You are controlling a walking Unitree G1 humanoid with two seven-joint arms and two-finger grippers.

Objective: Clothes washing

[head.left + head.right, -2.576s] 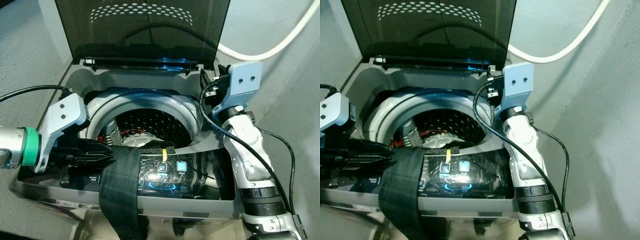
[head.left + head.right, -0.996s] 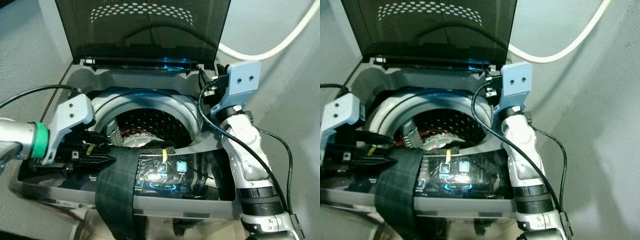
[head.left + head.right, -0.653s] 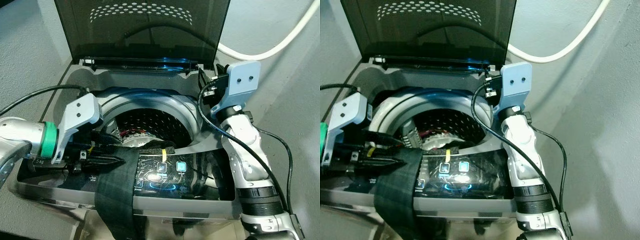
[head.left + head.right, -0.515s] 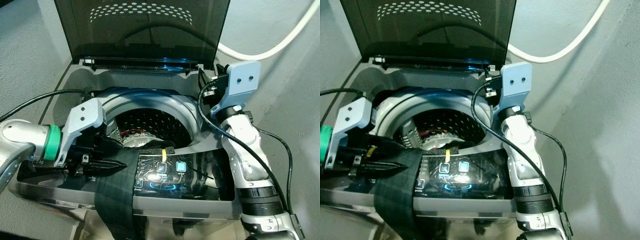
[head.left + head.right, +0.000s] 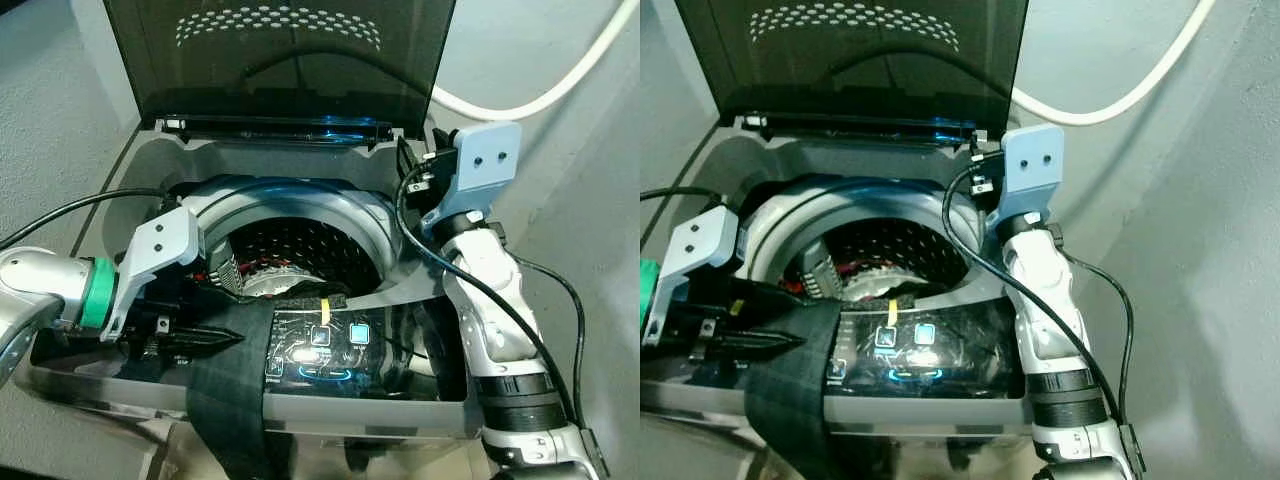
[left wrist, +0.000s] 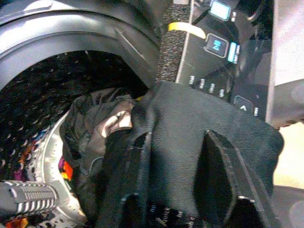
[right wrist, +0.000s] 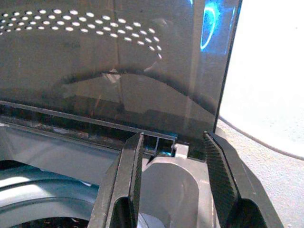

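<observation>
Left wrist view looks along the left claw (image 6: 178, 190), whose two black fingers (image 6: 223, 190) lie spread on either side of a fold of the dark garment (image 5: 235, 385); whether they have it pinched I cannot tell. The garment hangs over the near rim of the washing machine (image 5: 140, 215), left of the lit control panel (image 5: 325, 350), with its lower end trailing down the front of the cabinet and its upper end reaching toward the drum (image 5: 295, 240). More dark laundry (image 6: 97, 128) already lies in the bottom of the drum.

The step in hand looks like getting this draped piece over the rim and into the drum. To do that well, I judge the left claw should close firmly on the thick fold, lift it high enough to free the trailing end from the front edge, then carry it far and inward over the opening before letting go, so nothing stays caught on the rim.

In the head views the right claw (image 7: 173, 161) is held high at the far right corner of the machine, its fingers apart and empty, pointing at the raised tinted lid (image 5: 280, 60). A white hose (image 5: 540, 100) curves along the wall behind. The touch buttons sit just beside the cloth, so a sideways drag could brush them, and the right arm's black cable (image 5: 440, 260) loops near the drum's right edge.
</observation>
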